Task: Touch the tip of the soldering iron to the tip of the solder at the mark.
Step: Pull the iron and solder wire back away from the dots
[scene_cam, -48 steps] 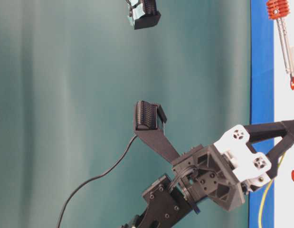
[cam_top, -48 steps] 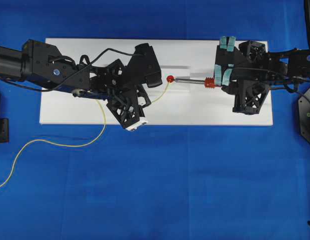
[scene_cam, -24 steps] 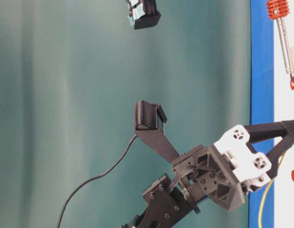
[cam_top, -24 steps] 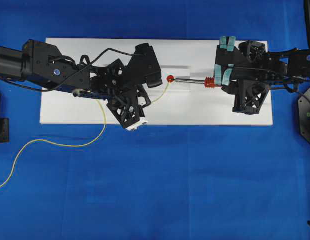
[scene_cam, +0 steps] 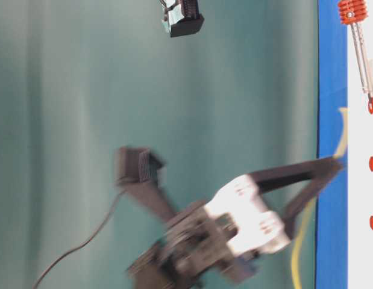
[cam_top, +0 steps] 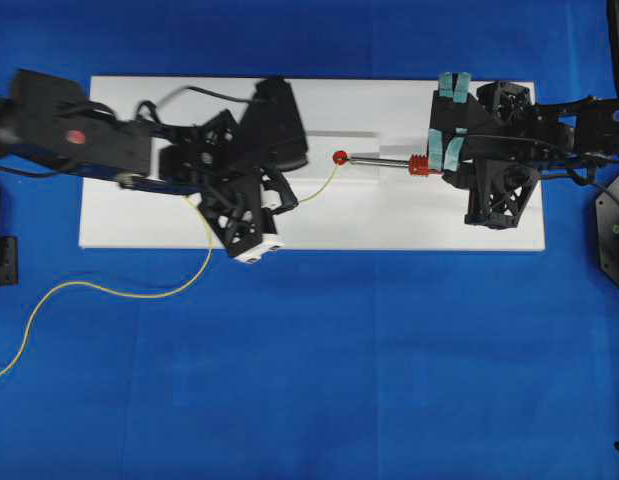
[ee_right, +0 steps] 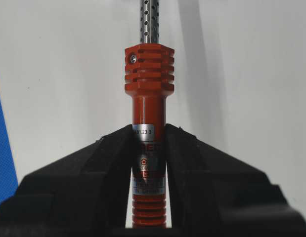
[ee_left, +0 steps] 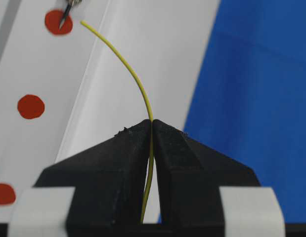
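In the left wrist view we see the left hand nearest the lens, its two black fingers pressed together on the thin yellow-green solder wire, which runs out between them and arcs up and leftward. The wire's free end lies just beside the topmost red round mark on the flat white board, a small gap apart from it. On that mark rests the dark point of the soldering iron. Two more red dots sit lower along the board's left side, and the blue cloth of the bench fills the right.

In the right wrist view the right hand pinches the slim soldering iron with red-orange ribbed body between black fingers, around its labelled barrel; the perforated metal shaft points away over the white board.

From overhead, the left arm is blurred, and the solder trails from it in loose curves across the blue bench toward the left edge.
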Motion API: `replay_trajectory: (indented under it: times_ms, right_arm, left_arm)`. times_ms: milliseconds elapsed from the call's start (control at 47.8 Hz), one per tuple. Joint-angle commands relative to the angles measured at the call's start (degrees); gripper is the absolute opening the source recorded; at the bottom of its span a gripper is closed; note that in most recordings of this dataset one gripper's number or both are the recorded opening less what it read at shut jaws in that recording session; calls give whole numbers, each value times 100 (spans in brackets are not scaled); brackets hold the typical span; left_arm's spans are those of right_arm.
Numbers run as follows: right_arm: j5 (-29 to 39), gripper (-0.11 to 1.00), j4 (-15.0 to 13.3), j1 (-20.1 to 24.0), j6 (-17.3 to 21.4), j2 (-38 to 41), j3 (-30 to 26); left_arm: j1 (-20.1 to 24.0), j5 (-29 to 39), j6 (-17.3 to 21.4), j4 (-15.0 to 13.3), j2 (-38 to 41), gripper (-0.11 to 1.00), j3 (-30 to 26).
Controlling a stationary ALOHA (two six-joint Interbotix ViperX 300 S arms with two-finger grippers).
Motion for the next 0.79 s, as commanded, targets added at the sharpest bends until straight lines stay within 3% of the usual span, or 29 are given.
replay_trajectory:
  times_ms: [0, 418, 774]
  right_arm:
    - [-35, 6, 0, 9, 9, -88, -97]
    - [-9, 6, -26, 9, 9, -255, -132]
    - [308, 6, -62, 0, 35, -1986, 281]
  left_arm:
    - [-26, 62, 18, 18, -536, 2, 88]
    - [-53, -44, -79, 18, -1327, 2, 896]
    - [-105, -44, -44, 18, -1494, 2, 1107]
